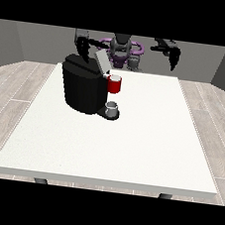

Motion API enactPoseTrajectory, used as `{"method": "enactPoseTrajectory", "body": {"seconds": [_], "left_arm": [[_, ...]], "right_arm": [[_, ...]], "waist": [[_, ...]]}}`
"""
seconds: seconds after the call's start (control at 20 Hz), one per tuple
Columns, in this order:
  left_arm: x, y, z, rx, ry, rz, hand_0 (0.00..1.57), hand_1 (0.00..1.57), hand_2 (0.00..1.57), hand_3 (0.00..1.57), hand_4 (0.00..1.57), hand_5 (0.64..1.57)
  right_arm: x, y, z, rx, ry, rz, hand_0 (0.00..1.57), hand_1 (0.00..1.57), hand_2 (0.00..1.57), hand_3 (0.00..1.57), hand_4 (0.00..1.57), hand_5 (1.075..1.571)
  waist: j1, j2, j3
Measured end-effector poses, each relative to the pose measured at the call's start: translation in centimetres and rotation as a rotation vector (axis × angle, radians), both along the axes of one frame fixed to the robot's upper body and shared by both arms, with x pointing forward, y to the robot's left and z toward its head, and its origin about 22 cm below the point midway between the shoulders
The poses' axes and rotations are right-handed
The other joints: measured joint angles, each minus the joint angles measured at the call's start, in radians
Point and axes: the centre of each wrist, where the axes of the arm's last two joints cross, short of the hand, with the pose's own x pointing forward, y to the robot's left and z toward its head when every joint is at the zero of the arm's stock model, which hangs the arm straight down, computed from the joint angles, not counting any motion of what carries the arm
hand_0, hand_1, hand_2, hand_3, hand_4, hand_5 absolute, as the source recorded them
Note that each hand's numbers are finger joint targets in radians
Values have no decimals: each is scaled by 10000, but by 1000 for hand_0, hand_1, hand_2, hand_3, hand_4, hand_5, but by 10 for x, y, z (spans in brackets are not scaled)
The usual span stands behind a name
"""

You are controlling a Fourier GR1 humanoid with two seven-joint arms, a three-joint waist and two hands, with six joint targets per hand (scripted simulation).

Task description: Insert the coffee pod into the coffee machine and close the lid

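Currently the hand at the view's left, finger state unclear, hovers just above-left of the raised lid; the hand at the view's right is well apart.

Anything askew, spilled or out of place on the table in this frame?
Nothing spilled or toppled. The coffee machine stands upright, lid raised, a grey cup on its base. The red pod holder is exposed; whether a pod sits inside cannot be told.
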Motion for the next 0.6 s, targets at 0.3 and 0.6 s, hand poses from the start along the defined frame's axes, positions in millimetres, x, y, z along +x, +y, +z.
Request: {"method": "enactPoseTrajectory", "body": {"seconds": [0.3, 0.6], "left_arm": [[-1, 6, 11, 89, -383, 81, 0, 0, 0, 0, 0, 1571], [-5, 11, 15, 59, -482, 343, 0, 0, 0, 0, 0, 1571]], "right_arm": [[18, 4, 17, -329, -280, 248, 0, 0, 0, 0, 0, 1571], [26, 24, 18, -438, -471, 401, 0, 0, 0, 0, 0, 1571]], "waist": [[6, 392, -6], [-81, 470, -23]]}}
